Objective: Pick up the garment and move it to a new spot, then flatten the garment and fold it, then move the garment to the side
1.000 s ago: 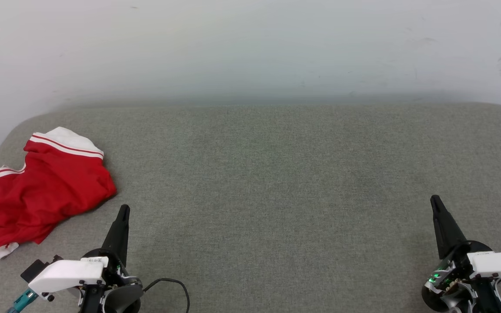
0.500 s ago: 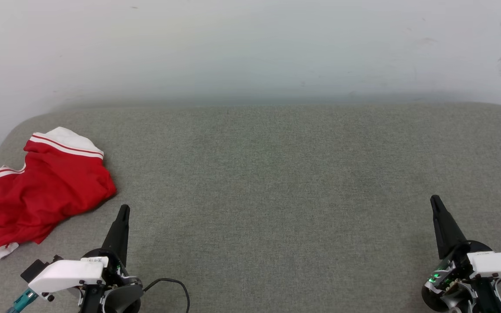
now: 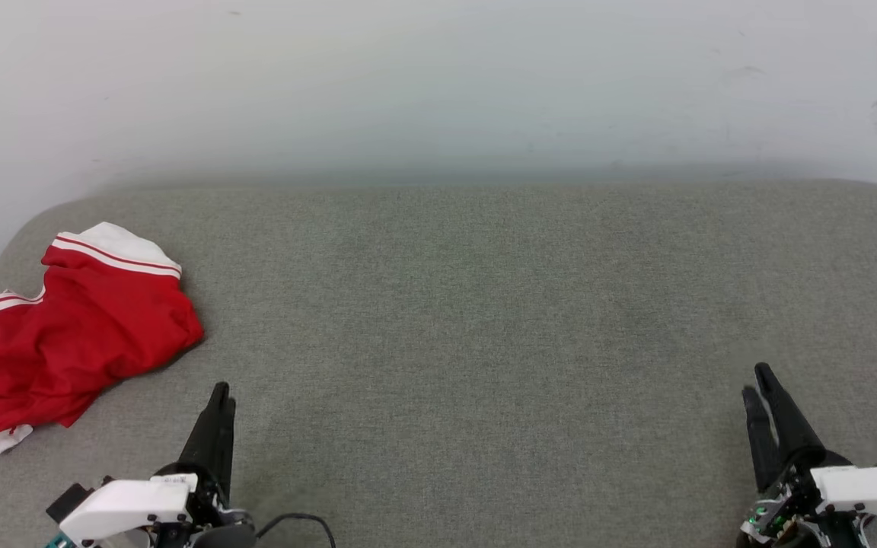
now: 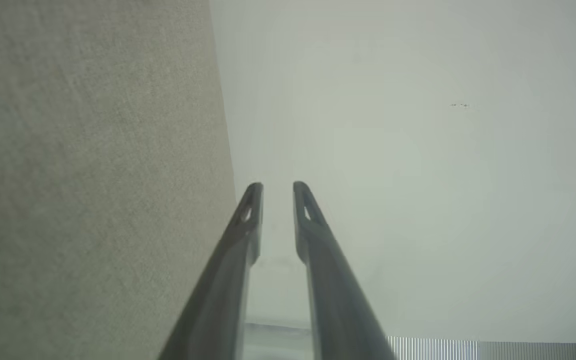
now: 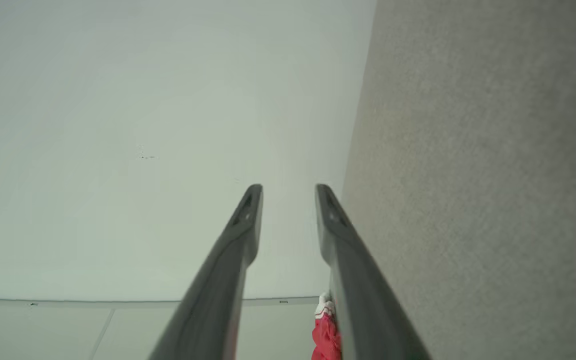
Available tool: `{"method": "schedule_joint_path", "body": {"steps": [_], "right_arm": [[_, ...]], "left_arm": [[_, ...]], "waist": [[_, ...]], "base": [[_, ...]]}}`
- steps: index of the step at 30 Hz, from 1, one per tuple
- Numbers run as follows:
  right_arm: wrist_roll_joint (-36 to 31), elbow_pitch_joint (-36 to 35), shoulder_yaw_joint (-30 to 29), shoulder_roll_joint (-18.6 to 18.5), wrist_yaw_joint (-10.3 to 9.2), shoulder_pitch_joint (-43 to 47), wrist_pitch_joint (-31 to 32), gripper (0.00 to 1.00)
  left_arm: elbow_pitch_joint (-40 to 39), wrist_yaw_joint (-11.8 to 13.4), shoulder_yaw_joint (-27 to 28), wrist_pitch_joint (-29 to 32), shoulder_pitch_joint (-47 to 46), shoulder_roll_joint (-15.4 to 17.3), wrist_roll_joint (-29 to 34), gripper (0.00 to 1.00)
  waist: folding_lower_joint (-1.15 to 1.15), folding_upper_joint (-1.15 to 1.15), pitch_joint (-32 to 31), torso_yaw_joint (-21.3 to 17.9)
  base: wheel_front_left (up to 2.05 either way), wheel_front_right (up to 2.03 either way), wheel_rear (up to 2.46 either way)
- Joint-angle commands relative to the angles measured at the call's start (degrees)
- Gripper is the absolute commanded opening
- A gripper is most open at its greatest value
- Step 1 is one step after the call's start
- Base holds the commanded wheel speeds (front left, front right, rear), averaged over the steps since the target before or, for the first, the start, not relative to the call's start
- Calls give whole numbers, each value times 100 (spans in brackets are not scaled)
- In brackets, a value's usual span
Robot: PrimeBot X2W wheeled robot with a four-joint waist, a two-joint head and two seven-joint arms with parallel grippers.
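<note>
Okay, my left claw (image 3: 219, 392) and right claw (image 3: 757, 380) are both parted, gripping nothing, over the grey cushion (image 3: 484, 320). The red garment (image 3: 73, 342) lies crumpled at the cushion's left edge, near my left claw, not touching.

The bright red jersey T-shirt (image 3: 73, 335) with white, red-striped sleeves lies crumpled in a heap at the left edge of the grey woven cushion (image 3: 484, 304), one sleeve farthest back.
</note>
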Motion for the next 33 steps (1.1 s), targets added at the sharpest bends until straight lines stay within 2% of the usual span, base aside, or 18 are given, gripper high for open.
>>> {"method": "schedule_joint_path", "body": {"steps": [1,7,15,23,24,33], "right_arm": [[-27,-30,7,0,-1,-17,-26,100],[-306,-109,-17,0,-1,29,-206,100],[-1067,-345,-97,1,-1,68,-426,100],[-2132,-683,-92,2,-1,126,-627,100],[-2572,-810,-71,2,-1,149,-697,100],[-3871,-1138,70,2,-1,218,-897,100]], "left_arm": [[-42,0,-12,-26,-19,2,13,100],[-156,-2,-38,-204,5,4,207,100],[-381,114,2,-423,-4,6,1064,100],[-701,381,-118,-622,22,7,2036,100],[-795,480,-187,-692,35,8,2434,100],[-1003,749,-386,-891,70,10,3543,100]], "waist": [[0,0,2,0],[0,0,4,2],[0,0,7,6],[0,0,7,15],[0,0,7,20],[0,0,1,42]], "base": [[0,0,0],[0,0,0],[0,0,0],[0,0,0],[0,0,0],[0,0,0]]}}
